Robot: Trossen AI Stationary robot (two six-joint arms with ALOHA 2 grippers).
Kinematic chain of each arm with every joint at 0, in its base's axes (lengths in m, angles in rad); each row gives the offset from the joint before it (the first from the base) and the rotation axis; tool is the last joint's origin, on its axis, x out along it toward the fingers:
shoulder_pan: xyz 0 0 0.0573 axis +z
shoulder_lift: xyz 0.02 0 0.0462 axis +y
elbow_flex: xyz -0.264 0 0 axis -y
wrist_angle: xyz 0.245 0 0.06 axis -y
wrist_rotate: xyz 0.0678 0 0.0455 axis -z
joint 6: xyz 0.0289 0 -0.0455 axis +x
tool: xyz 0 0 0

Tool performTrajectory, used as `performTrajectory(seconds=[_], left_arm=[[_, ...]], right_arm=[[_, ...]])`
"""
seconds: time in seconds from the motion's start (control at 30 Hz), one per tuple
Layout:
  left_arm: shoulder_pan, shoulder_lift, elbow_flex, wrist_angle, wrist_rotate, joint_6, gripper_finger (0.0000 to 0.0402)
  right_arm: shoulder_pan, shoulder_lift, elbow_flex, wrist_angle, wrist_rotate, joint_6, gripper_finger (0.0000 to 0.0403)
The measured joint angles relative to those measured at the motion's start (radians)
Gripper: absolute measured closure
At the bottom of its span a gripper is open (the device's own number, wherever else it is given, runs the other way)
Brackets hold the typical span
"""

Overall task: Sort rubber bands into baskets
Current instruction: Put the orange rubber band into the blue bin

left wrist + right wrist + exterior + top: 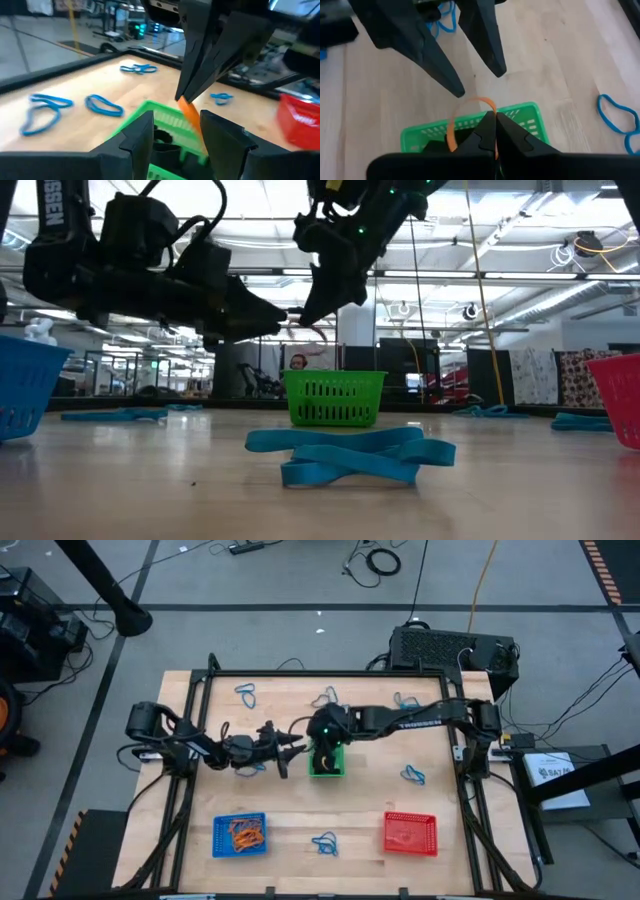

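Right wrist view: your right tool point(489, 131), pinched shut on an orange rubber band point(470, 117), hangs over the green basket point(530, 112) mid-counter; left tool point(465, 65) gapes empty beside. Next: hand it over to the left tool.

Overhead, table-level, two wrist views — all share green basket point(326, 762).

Orange band point(470, 112), green basket point(527, 120), blue loops point(350, 455).

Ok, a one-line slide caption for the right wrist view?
Right tool shut on an orange rubber band above the green plastic mesh basket, open left tool opposite.
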Motion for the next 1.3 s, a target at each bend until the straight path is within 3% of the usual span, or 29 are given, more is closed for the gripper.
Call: performTrajectory(seconds=[0.17,0.47,0.6,0.77,1.07,1.3], left_arm=[[0.009,0.0,0.011,-0.001,0.12,-0.021,0.0233],[0.009,0.0,0.059,-0.097,0.12,-0.015,0.0241],[0.009,0.0,0.06,-0.102,0.118,0.014,0.0279],[0.009,0.0,0.06,-0.102,0.119,0.098,0.0384],[0.008,-0.012,0.06,-0.112,0.092,0.153,0.0398],[-0.032,-0.225,0.064,-0.434,0.088,0.073,0.0399]], right_arm=[[0.018,0.0,0.0,0.002,0.004,0.013,0.0402],[0.034,0.0,0.0,0.0,0.004,0.05,0.0402],[0.041,0.0,0.0,-0.005,0.0,0.052,0.0402],[0.043,0.0,0.0,-0.025,-0.001,0.017,0.0402],[0.022,0.0,0.0,-0.059,0.054,-0.097,0.0347],[0.014,-0.013,-0.012,-0.278,0.081,-0.086,0.0302]])
